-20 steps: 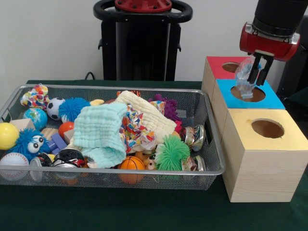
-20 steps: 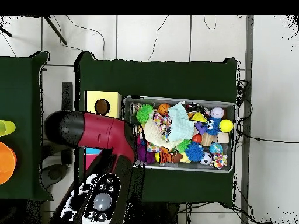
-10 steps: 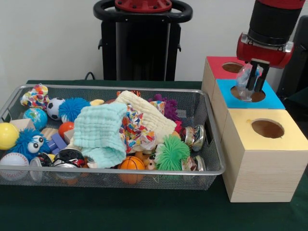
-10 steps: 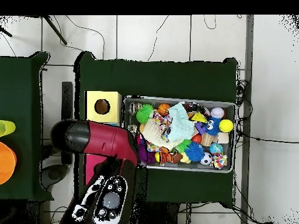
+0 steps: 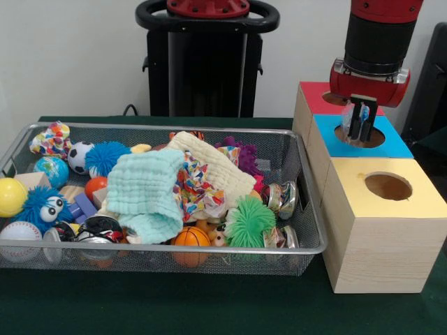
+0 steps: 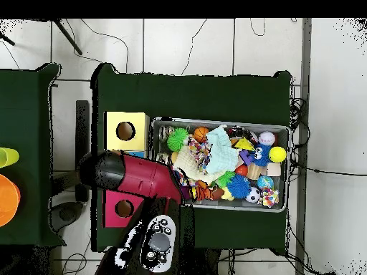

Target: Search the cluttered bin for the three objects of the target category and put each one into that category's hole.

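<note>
The red and black arm [image 5: 377, 42] comes down over the row of three wooden boxes at the right of the front view, and its tool [image 5: 359, 127] hangs just above the round hole in the blue-topped box [image 5: 391, 144], the middle one. The two dark fingers [image 5: 354, 122] stand narrow, close together, with a small clear, crinkled piece [image 5: 362, 112] showing between them; whether they actually grip it cannot be told. Behind the blue-topped box sits the red-topped box [image 5: 316, 98], its hole partly hidden by the arm, and in front sits the yellow-topped box [image 5: 380, 209] with its hole open to view. All three boxes touch one another in a line and stand on the dark green surface [image 5: 209, 307], just beside the right end of the wire mesh bin [image 5: 307, 246]. The bin is crowded: a pale green cloth [image 5: 147, 192] lies draped across the middle, with a cream knitted cloth [image 5: 213, 167] and a bright patterned cloth [image 5: 195, 188] next to it. A green spiky ball [image 5: 249, 222] and a small orange basketball [image 5: 190, 237] lie near the front wall, and shiny crumpled wrappers [image 5: 283, 197] lie at the right end. At the left end are a yellow ball [image 5: 11, 195], a blue fuzzy ball with eyes [image 5: 40, 208], a baseball [image 5: 19, 234], a globe ball [image 5: 53, 169], a soccer ball [image 5: 80, 156] and a blue spiky ball [image 5: 107, 158]. In the overhead view the arm [image 6: 136, 179] covers the middle box, while the yellow-topped box [image 6: 136, 122] and the red-topped box [image 6: 111, 209] show on either side of it, beside the bin [image 6: 281, 209].
</note>
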`<state>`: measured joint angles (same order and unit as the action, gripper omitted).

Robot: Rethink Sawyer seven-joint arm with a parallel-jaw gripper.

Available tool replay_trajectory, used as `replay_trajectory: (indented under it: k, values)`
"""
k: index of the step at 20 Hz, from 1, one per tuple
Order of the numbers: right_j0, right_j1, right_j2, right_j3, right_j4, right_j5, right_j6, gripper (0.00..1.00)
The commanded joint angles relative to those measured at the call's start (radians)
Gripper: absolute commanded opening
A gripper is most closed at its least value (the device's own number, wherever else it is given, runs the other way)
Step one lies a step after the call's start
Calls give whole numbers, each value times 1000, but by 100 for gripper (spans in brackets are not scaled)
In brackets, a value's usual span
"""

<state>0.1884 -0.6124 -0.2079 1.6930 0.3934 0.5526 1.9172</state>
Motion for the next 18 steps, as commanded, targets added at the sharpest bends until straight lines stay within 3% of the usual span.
replay_trajectory:
  k: [1,4,13,18]
  values:
    - [-76,5,155,164,-102,-115,-39,0]
    - [-100,0,173,180,-141,-148,-43,0]
    - [-114,55,120,158,-292,-282,16,0]
    - [-124,54,130,157,-325,-276,31,0]
